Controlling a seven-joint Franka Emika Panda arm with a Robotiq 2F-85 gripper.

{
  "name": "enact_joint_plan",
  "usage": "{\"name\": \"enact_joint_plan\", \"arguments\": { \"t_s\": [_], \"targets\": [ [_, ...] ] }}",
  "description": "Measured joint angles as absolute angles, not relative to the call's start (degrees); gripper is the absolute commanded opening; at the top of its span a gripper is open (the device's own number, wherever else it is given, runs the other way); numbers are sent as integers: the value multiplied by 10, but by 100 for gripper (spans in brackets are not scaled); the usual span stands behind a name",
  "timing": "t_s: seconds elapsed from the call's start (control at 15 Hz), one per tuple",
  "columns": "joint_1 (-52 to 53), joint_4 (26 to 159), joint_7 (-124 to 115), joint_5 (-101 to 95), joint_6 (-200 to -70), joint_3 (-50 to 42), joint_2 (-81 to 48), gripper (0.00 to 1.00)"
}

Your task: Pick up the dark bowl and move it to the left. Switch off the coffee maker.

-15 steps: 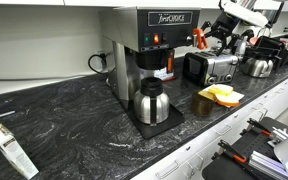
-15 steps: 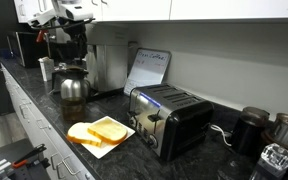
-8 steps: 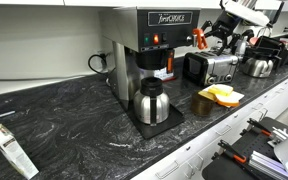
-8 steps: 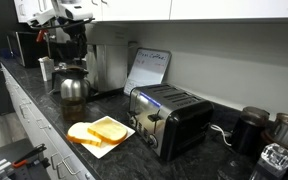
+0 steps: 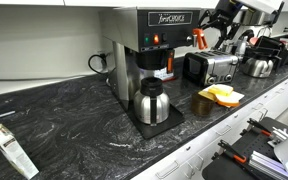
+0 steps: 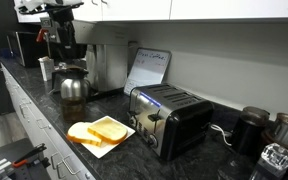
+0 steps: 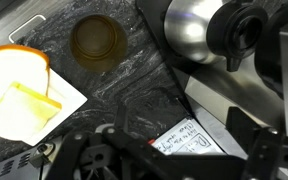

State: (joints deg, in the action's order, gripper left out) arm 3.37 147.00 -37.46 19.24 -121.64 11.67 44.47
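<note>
On the counter (image 5: 74, 125) the coffee maker (image 5: 149, 45) is the biggest item. We see the claw (image 5: 210, 32) hanging high beside its black top panel, roughly level with it, not touching. One switch (image 5: 156, 40) on the front glows orange. In the wrist view the claw (image 7: 174, 150) looks spread wide, with nothing between the jaws.

The dark bowl (image 5: 201, 104) sits on the counter well below the claw, between the coffee maker's base and the plate. In the wrist view the dark bowl (image 7: 97, 40) is up and to the left, well apart from the claw.

Around it:
- The toaster (image 5: 209, 68) stands behind the dark bowl, under the claw.
- The steel carafe (image 5: 151, 103) sits on the warmer, near the dark bowl on one side.
- The white plate (image 7: 69, 100) crowds the dark bowl on the other side, just beside it; we can't tell if they touch.

Count: one coffee maker, one toaster, one steel carafe, one white plate carrying two toast slices (image 6: 106, 129), one dark bowl.
</note>
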Motion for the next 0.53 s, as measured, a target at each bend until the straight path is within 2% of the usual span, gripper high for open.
{"name": "enact_joint_plan", "arguments": {
  "t_s": [0.53],
  "targets": [
    [44,1428,-361,187,-1160,125,496,100]
  ]
}}
